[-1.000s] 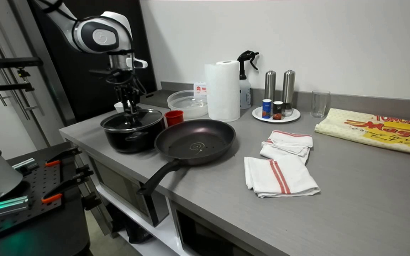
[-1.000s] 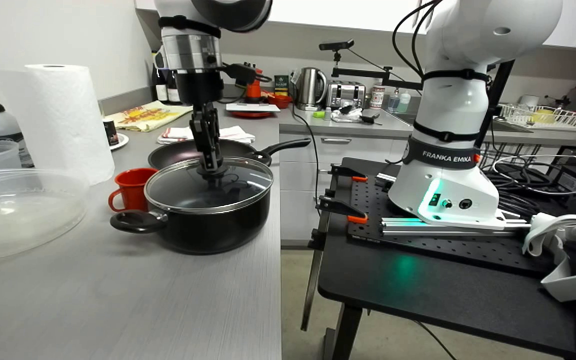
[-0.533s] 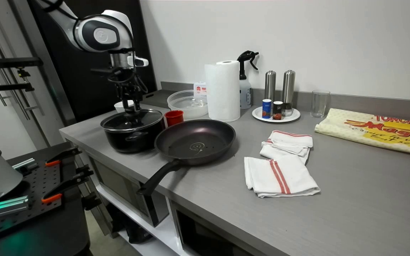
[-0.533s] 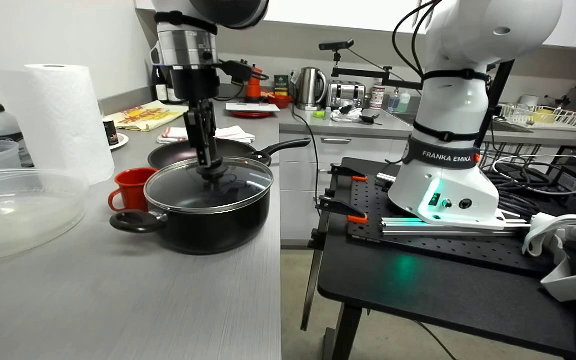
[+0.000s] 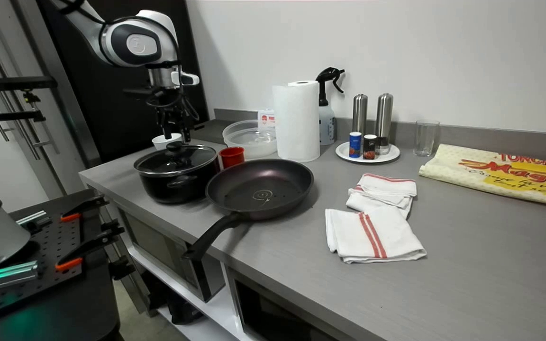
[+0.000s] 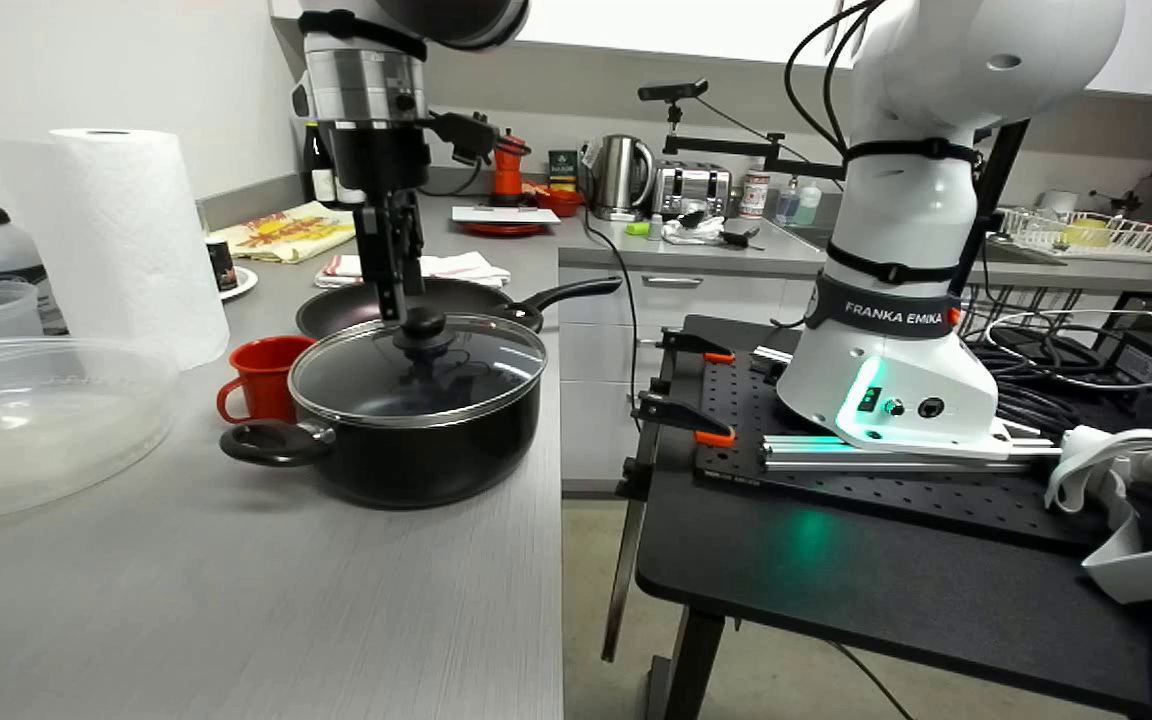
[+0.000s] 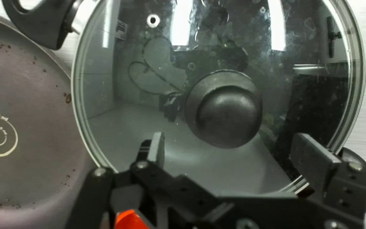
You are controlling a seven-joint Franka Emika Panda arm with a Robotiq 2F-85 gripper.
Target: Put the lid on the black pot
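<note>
The see-through lid with its light rim lies level on top of the black pot, as both exterior views show. Its dark central knob is uncovered, with nothing gripping it. My gripper is open, its two fingers spread wide with only air between them. In an exterior view the gripper hangs just above the knob, apart from it. Another exterior view has the fingertips slightly to one side of the knob. In the wrist view the lid hides most of the pot.
A large black frying pan sits right beside the pot, its handle over the counter edge. Close by stand a red mug, a paper towel roll, a clear plastic container and a white bowl.
The gripper has let go of the knob, opened and risen a little above it, drifting slightly sideways. The lid and pot have stayed where they were.
</note>
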